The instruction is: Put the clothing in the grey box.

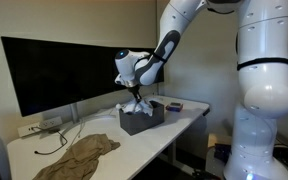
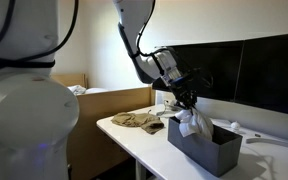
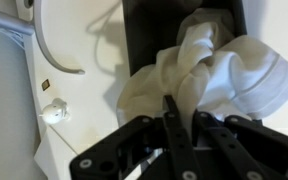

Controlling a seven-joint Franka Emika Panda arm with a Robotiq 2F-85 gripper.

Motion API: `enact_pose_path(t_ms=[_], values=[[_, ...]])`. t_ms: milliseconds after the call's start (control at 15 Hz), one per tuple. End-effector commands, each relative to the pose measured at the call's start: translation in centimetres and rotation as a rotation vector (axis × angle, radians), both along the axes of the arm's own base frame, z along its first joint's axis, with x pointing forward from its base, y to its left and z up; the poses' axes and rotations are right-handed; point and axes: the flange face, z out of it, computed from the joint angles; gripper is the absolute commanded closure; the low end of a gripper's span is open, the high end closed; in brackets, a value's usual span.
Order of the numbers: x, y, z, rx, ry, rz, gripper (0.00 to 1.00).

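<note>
White desk (image 1: pixel 149 147) with a wide black monitor (image 1: pixel 54 70) along the back wall, upper left of the frame in an exterior view. At centre frame the gripper (image 1: pixel 134 98) points down at a slant, clamped on a white cloth (image 3: pixel 219 70). The wrist view shows the fingertips (image 3: pixel 168 118) pinched together on a fold of it at bottom centre. The cloth hangs bunched below the gripper (image 2: pixel 187 103), directly over the open top of the grey box (image 2: pixel 209 148). Its lower end is at or just inside the rim, and I can't tell whether it reaches the bottom. The box stands upright on the desk, mid-frame in one exterior view and at lower right in the other, and its dark interior fills the upper middle of the wrist view. A tan garment (image 1: pixel 79 158) lies crumpled flat on the desk at lower left, well apart from the box. It also shows in an exterior view (image 2: pixel 136 122) left of the box. A thin cable (image 1: pixel 49 140) loops across the desk between the monitor and the garment. The white arm (image 1: pixel 169 45) comes down from the upper right.
</note>
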Motion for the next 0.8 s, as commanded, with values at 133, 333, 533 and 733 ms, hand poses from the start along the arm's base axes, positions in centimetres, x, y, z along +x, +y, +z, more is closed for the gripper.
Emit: enact_pose_path(t_ms=[133, 333, 533, 733], values=[[-0.4, -3.1, -5.2, -0.030, 0.115, -0.057, 0.93], [-0.7, -3.7, -7.1, -0.039, 0.147, -0.065, 0.94], [-1.0, -3.4, -7.3, -0.034, 0.157, -0.050, 0.94], [-1.1, -3.0, -6.8, -0.034, 0.155, -0.032, 0.57]])
